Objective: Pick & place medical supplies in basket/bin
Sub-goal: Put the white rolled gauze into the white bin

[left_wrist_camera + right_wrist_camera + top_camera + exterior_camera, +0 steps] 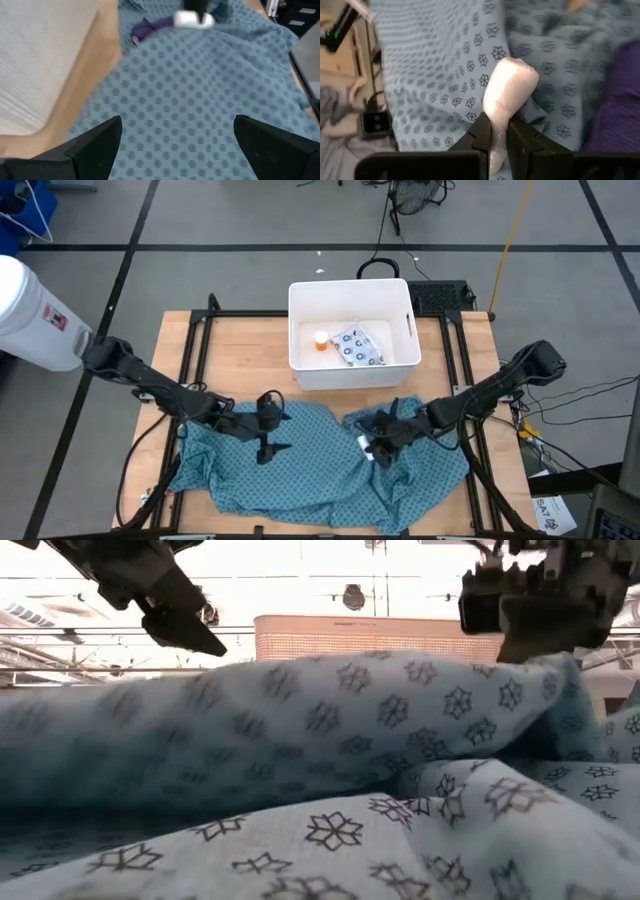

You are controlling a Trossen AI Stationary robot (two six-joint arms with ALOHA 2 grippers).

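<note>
My right gripper (499, 137) is closed on the small white tube (509, 95). I hold it by one end, so most of its body sticks out past my fingers and I can see it well. The tube is above the teal cloth (310, 470), at the near right part of the desk (180, 340). I think it is held this way because it lay on the soft cloth, where a pinch at the end is the easiest grip.

Just beside the tube lies the purple block (147, 29), on the cloth. It is not yet picked, so I judge it comes next.

My left gripper (268, 427) hangs above the cloth on the left side, its fingers (95, 142) spread wide and holding nothing. It waits there, well apart from my right gripper.

Farther away stands the white bin (352, 372), at the far middle of the desk. The orange pill bottle (320, 340) and the flat white packet (357, 346) are already inside it. The near wall of the bin rises between the tube and the inside, so I must carry the tube over that wall. The folds of the cloth could also catch the tube if I move low.

At the far left, off the desk, stands a white container (35, 315) with a red label.
</note>
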